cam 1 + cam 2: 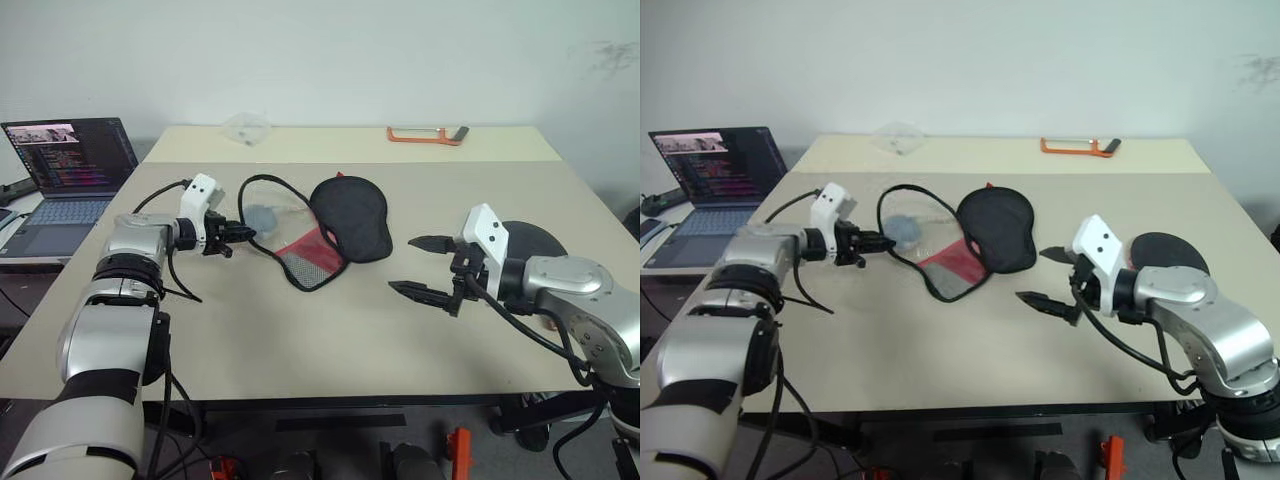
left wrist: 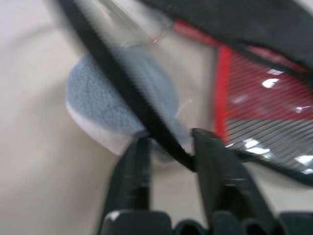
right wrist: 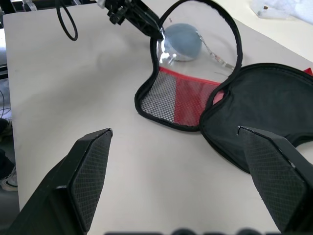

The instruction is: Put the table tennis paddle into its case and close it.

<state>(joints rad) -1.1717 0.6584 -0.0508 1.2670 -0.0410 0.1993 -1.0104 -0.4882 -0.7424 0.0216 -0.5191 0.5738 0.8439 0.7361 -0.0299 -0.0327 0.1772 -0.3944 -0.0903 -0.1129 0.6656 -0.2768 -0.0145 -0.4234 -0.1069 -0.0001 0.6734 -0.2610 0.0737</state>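
The case (image 1: 350, 215) lies open at mid-table: a black half, a red mesh panel (image 1: 312, 258) and a clear flap ringed by black zipper edging (image 3: 230, 29). My left gripper (image 1: 240, 233) is at the flap's left edge. In the left wrist view its fingers (image 2: 215, 161) stand apart with the edging running loosely between them. A blue-grey rounded object (image 3: 182, 41) sits under the clear flap. My right gripper (image 1: 425, 265) hovers open to the right of the case, holding nothing. Behind my right arm lies the table tennis paddle (image 1: 535, 238), with its black face partly visible and its handle hidden.
An open laptop (image 1: 70, 160) stands off the table's left side. On the far table (image 1: 500, 148) lie an orange-handled tool (image 1: 425, 135) and a crumpled clear bag (image 1: 247, 127). Bare tabletop (image 1: 330, 330) stretches from the case to the near edge.
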